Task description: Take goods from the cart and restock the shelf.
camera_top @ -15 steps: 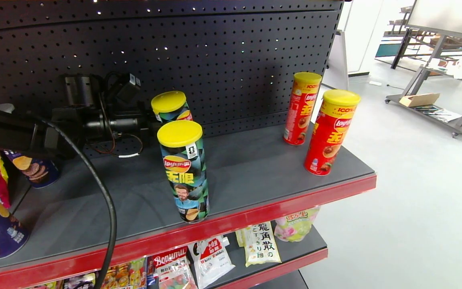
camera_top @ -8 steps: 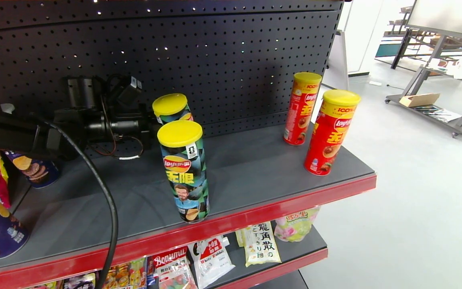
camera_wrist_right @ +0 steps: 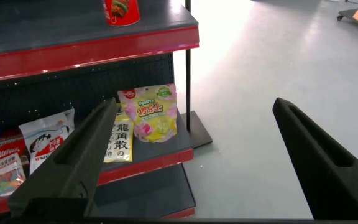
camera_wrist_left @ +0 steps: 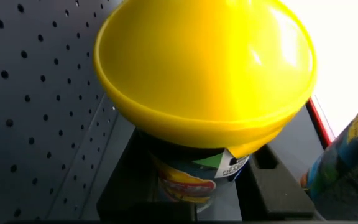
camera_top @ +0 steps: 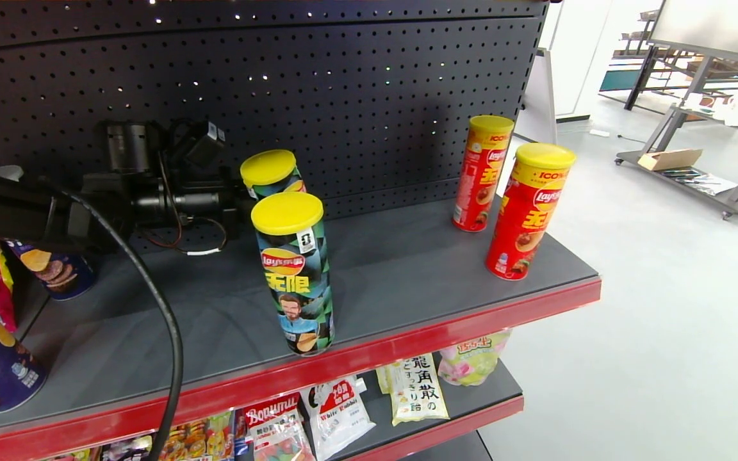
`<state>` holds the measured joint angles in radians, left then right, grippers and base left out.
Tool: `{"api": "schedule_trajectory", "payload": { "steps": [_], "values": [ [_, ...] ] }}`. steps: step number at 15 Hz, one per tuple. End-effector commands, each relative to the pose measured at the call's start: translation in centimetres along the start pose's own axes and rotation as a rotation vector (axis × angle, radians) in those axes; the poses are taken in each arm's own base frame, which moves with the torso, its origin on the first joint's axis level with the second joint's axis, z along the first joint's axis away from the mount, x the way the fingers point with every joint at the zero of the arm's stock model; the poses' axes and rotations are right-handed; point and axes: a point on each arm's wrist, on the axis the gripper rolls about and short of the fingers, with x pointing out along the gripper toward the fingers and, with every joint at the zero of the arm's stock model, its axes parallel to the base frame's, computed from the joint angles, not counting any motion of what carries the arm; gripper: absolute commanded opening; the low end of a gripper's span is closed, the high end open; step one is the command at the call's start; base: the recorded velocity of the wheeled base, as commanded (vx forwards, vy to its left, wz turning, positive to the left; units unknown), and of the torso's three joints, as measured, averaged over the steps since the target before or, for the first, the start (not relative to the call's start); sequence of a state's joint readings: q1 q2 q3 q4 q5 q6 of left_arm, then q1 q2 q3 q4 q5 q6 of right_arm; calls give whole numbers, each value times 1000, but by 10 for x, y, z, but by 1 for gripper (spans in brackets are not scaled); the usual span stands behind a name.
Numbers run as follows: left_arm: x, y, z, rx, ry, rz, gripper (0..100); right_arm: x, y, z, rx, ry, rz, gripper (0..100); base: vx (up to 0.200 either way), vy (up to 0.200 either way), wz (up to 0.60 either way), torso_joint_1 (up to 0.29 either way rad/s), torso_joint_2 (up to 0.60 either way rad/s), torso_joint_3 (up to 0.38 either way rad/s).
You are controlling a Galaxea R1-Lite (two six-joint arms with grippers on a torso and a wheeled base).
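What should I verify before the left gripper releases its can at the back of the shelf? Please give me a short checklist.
1. Grip: ok. The held can sits between the fingers of the left gripper.
2. Base on the shelf: cannot tell. The front can hides the bottom of the held can.
3. Room beside the front can: ok. The left wrist view shows the two cans apart.
4. Neighbours: ok. The rear red can and the front red can stand upright, well off toward the shelf's right end.
5. Right gripper: ok. It is open and empty.
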<state>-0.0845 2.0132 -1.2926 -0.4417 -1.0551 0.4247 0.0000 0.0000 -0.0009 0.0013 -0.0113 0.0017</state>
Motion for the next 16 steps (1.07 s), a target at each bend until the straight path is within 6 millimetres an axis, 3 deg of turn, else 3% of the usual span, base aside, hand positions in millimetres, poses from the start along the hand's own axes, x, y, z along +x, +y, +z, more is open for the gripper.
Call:
{"api": "schedule_trajectory", "payload": {
  "steps": [1,11,12,16],
  "values": [
    [-4,-2,7,-6,3,2,0,0,0,0,0,1,1,100,0,0,0,0,0,0],
    [-7,-3,5,35,14,-2,0,0,0,0,0,3,1,100,0,0,0,0,0,0],
    [-7,-3,3,38,19,-3,100,0,0,0,0,1,1,100,0,0,0,0,0,0],
    [-8,-5,2,32,27,-13,100,0,0,0,0,3,1,100,0,0,0,0,0,0]
  ]
}}
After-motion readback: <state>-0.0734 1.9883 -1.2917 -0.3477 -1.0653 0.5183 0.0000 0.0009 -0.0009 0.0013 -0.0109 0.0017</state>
